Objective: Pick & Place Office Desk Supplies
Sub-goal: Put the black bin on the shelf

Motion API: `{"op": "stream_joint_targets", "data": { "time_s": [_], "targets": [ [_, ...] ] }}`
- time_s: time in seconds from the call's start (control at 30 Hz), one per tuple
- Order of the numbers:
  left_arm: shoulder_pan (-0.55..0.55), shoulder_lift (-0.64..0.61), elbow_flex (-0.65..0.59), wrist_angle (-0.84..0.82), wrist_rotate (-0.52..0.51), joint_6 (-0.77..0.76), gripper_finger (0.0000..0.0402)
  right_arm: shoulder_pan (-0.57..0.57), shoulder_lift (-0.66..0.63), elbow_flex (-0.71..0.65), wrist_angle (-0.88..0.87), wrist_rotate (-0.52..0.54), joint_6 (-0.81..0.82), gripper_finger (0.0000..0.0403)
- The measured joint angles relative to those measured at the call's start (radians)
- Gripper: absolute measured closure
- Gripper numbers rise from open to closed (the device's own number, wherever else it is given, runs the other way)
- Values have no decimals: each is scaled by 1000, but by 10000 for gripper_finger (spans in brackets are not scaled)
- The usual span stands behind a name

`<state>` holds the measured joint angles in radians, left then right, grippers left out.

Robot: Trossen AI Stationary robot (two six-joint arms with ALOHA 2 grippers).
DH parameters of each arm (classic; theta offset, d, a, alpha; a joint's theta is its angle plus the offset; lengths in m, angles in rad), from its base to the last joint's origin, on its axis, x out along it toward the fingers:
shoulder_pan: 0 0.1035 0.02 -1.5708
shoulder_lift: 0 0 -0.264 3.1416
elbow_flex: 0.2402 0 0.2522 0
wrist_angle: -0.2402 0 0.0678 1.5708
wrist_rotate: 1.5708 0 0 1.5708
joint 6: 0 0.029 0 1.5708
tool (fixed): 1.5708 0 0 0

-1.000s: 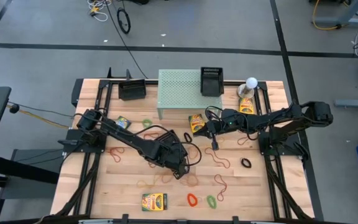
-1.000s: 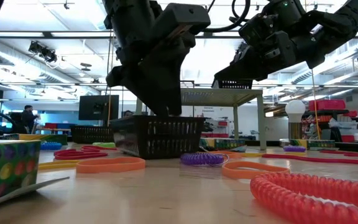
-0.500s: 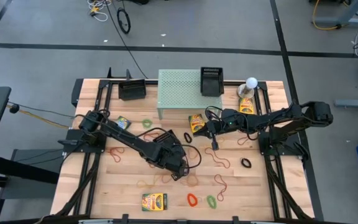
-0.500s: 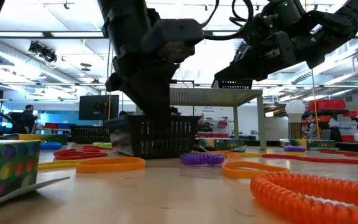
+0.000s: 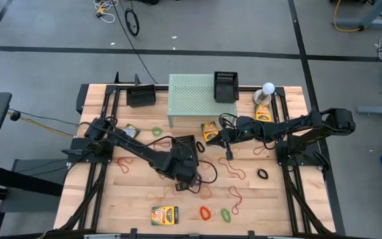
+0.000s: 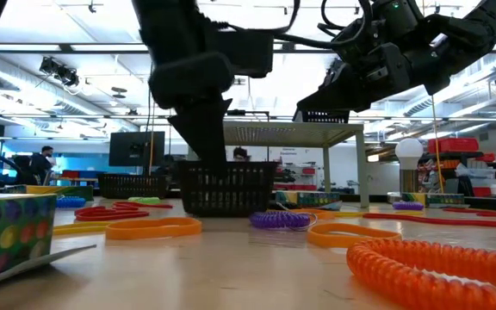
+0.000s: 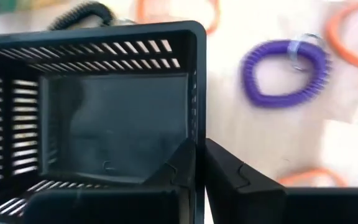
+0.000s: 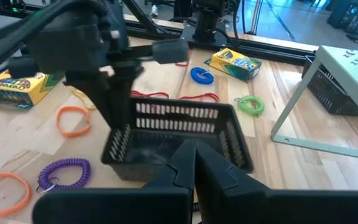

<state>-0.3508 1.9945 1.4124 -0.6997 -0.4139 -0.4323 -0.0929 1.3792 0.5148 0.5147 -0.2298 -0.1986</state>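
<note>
black slatted basket (image 7: 104,112) sits upright mid-desk (image 5: 277,192), mouth up, its wall pinched by the left tool (image 7: 199,163). right tool (image 8: 194,163) hangs closed above, holding nothing. purple coil band (image 7: 283,73) lies flat just beside the basket.

Matt black slotted plastic basket (image 7: 104,112) on a smooth pale wood-plank table (image 5: 277,192).

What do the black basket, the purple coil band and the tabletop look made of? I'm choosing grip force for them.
Black basket: looks like rigid moulded plastic, matte, with regular slotted walls; the left pincer is shut on one wall. Purple coil band: probably flexible plastic, a glossy spiral cord with a small metal-looking ring. Tabletop: pale wood planks with visible grain and seams, smooth finish.
</note>
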Motion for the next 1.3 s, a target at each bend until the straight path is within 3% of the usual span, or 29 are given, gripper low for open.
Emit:
{"op": "stream_joint_targets", "data": {
  "time_s": [0.5, 0.67, 0.77, 1.0, 1.17, 1.3],
  "targets": [
    [10, -24, 0, -42, -6, 156, 266, 2, 0, 0, 13, -2, 38, 396],
    [-57, -116, -23, -74, -83, 162, 263, 28, 1, 13, 13, 82, 56, 396],
    [-100, -207, -115, -19, -143, 123, 280, 69, 1, 43, -20, 123, 56, 396],
    [-165, -500, -529, 406, -229, 4, 351, 191, 7, 185, -240, 289, 123, 396],
    [-174, -664, -813, 840, -229, 75, 394, 259, 29, 257, -341, 381, 236, 396],
    [-168, -740, -1018, 1209, -231, 182, 393, 296, 69, 334, -494, 422, 321, 396]
  ]
}}
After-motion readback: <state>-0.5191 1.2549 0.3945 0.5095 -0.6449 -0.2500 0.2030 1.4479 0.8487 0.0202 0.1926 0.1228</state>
